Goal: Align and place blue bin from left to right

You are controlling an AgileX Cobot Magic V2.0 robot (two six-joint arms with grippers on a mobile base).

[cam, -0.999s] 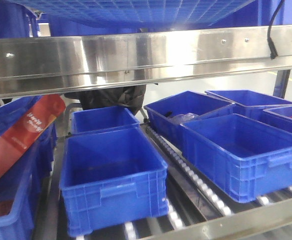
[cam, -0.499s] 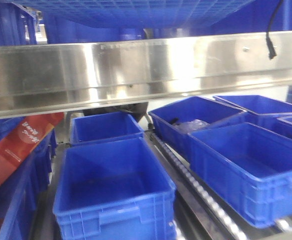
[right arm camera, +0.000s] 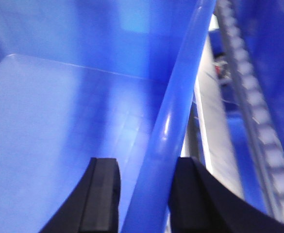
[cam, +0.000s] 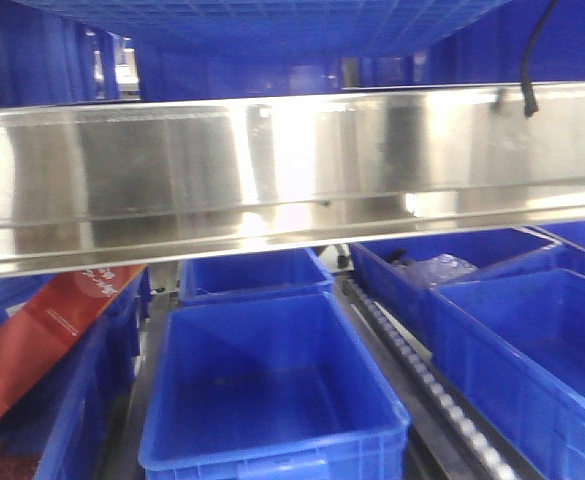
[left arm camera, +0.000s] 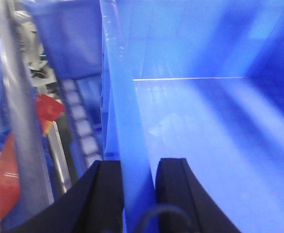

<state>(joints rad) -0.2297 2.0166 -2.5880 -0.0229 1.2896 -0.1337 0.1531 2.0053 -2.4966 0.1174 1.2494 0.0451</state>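
The steel shelf beam (cam: 292,170) fills the middle of your front view. It sits lower and broader than a second ago, and the lower bins (cam: 272,380) beneath it have slid down and nearer. So the robot has closed on the rack or risen against it; I cannot tell which. The blue bin (cam: 272,25) stays at the very top of that view, with only its grid underside showing above the beam. It is up at the upper level, and whether it already bears on anything there is hidden. For your task that reads as the carry nearly over and the set-down and squaring still to come. Below, the roller lane (cam: 412,360) runs between the lower bins, and the red carton (cam: 52,340) leans at the far left, well apart from your load. On the wrist views the left hand (left arm camera: 139,167) is clamped across one wall of the blue bin, one finger on each face. The right hand (right arm camera: 145,167) pinches the opposite rim the same way. Watch the black cable (cam: 532,60) hanging at the beam's right end — it is near the path rightward.
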